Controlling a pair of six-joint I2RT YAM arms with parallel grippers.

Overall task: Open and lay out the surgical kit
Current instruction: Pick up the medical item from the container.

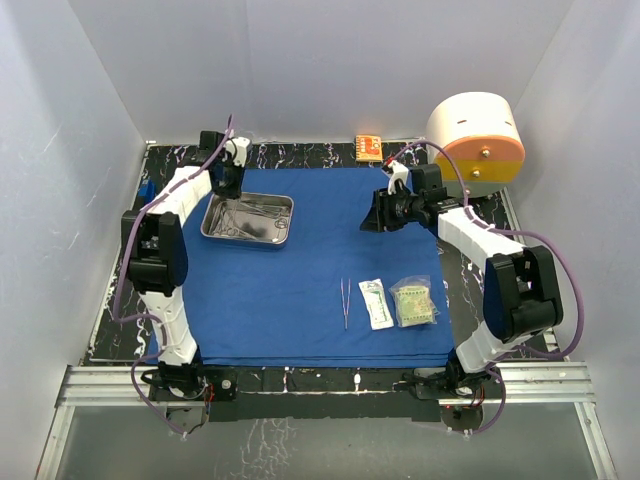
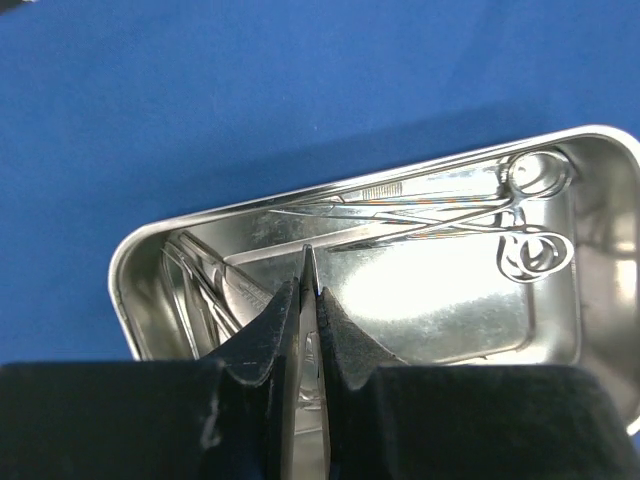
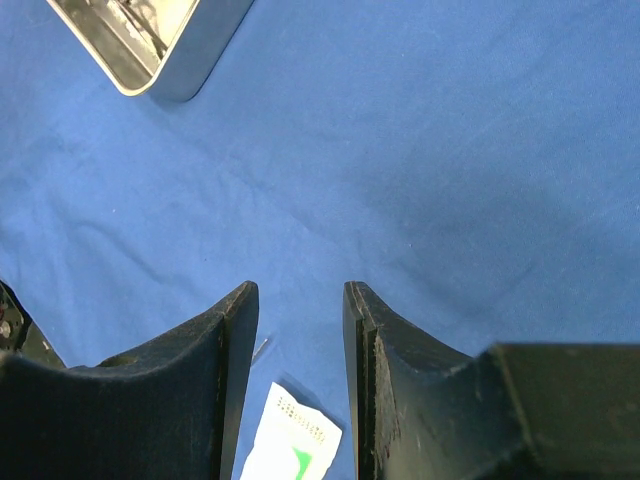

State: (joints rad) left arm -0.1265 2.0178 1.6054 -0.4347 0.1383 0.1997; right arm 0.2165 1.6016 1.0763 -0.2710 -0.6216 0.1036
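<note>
Two arms reach out over the blue cloth [image 1: 300, 260], which lies spread flat across the dark marbled worktop [image 1: 300, 155]. Toward the cloth's far left corner sits the steel tray [image 1: 289, 215]. The left gripper [image 2: 308, 290] is down over it, its jaws pressed together on a slim metal instrument [image 2: 309, 268] whose thin tip pokes out just past the fingertips. I cannot tell whether that piece is clear of the tray floor. Ring-handled forceps [image 2: 450, 206] lie in the tray too, their loops toward one short wall. The right gripper [image 3: 300, 290] hangs over bare cloth on the right side, well apart from the tray, jaws spread with nothing between them. Near the front edge of the cloth, tweezers [image 1: 345, 300], a white packet [image 1: 376, 303] and a greenish packet [image 1: 414, 302] lie side by side in a row. Off the cloth at the back stand a small orange box [image 1: 368, 147] and a big cream-and-orange cylinder [image 1: 478, 135].
</note>
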